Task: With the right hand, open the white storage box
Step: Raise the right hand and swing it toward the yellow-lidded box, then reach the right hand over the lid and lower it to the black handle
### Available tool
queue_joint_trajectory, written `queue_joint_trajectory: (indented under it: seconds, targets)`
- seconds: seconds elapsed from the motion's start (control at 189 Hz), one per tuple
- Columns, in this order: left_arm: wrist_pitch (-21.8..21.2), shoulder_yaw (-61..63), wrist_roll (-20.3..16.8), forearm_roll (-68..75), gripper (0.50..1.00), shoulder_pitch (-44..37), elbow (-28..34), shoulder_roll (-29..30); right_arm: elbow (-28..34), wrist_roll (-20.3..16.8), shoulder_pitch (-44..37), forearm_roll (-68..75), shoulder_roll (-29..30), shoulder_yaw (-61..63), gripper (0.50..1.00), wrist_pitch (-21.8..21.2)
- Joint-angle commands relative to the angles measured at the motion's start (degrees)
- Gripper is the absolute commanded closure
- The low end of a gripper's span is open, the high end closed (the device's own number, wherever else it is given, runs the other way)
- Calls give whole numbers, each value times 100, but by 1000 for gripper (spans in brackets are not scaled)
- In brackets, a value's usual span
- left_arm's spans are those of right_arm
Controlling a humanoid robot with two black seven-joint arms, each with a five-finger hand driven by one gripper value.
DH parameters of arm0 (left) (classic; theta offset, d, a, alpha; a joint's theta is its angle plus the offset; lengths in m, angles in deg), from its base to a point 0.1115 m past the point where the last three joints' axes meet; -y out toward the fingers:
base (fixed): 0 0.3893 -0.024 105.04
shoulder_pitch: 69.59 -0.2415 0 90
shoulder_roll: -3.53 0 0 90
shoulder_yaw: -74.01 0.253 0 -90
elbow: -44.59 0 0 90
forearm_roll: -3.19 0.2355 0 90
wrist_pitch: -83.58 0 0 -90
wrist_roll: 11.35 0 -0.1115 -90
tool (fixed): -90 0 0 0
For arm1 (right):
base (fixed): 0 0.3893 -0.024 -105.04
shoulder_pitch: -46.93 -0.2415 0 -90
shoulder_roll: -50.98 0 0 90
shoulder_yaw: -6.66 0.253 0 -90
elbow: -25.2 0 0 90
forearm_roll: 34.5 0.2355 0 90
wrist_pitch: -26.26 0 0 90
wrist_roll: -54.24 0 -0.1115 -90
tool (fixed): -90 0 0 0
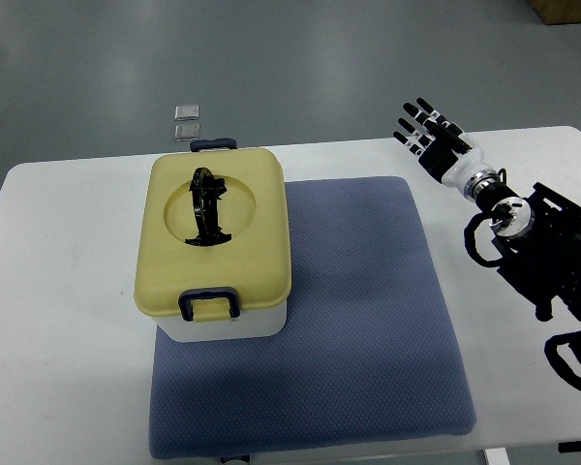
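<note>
Right now the right hand [428,131] waits with fingers spread wide and holding nothing, well apart from the closed white storage box [214,241], which sits far off to its left on the blue mat [368,320].

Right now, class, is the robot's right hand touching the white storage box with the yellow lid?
No: the right hand hangs open near the table's far right, well apart from the white storage box, whose yellow lid remains closed.

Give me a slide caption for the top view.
Right robot hand open, apart from closed storage box on blue mat.
</note>
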Motion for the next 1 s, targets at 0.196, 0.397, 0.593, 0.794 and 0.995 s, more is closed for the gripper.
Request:
queue_joint_trajectory:
  seconds: [0.196, 0.397, 0.593, 0.794, 0.995]
  targets:
    - [1, 0, 0, 0, 500, 9, -9, 0, 8, 15, 0, 1, 0, -2, 572, -57]
    - [9, 0, 0, 0, 500, 35, -27, 0, 61, 15, -193, -262, 0, -186, 572, -321]
    - [45, 8, 0, 8, 500, 35, -79, 0, 61, 50, -747, -1353, 0, -986, 572, -558]
    - [97, 17, -9, 0, 500, 35, -79, 0, 88, 67, -1819, -2521, -70, -2006, 572, -587]
    - [97, 17, -9, 0, 500, 35, -88, 0, 228, 85, -2962, -3216, -114, -2999, 572, -587]
